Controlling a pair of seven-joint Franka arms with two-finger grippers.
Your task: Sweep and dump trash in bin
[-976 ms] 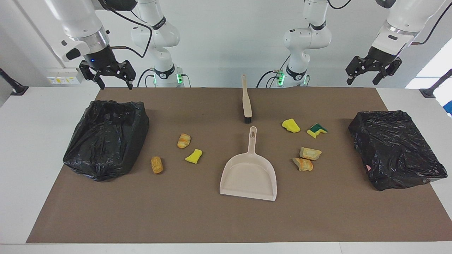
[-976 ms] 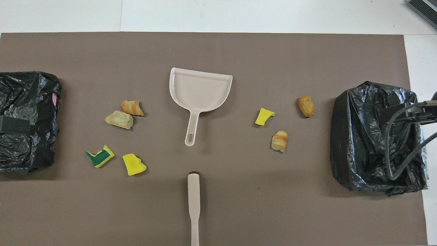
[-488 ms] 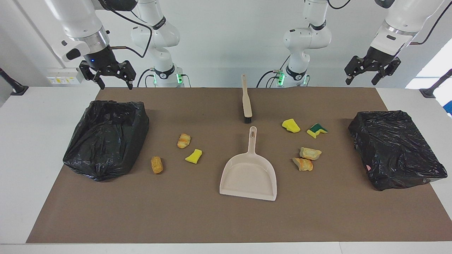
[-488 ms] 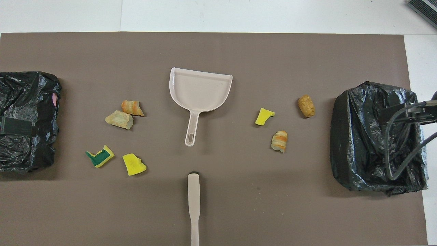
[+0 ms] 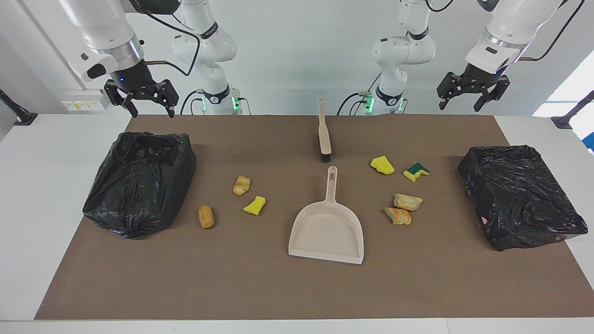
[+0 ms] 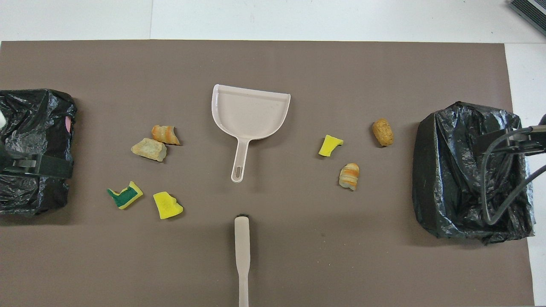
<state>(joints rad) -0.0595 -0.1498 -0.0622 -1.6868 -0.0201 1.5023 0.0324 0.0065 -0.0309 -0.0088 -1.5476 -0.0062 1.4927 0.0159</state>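
Right now I'm seeing both grippers hanging up high with fingers spread wide, holding nothing: left gripper (image 5: 467, 96), right gripper (image 5: 147, 104). Trash (image 5: 253, 205) is lying scattered on the mat (image 5: 260, 287) around the dustpan (image 5: 326, 233).

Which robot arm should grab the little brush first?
Probably the left. The brush lies midway between both arms, but the left gripper, open, hangs closer to it than the open right gripper, which waits up over its bin.
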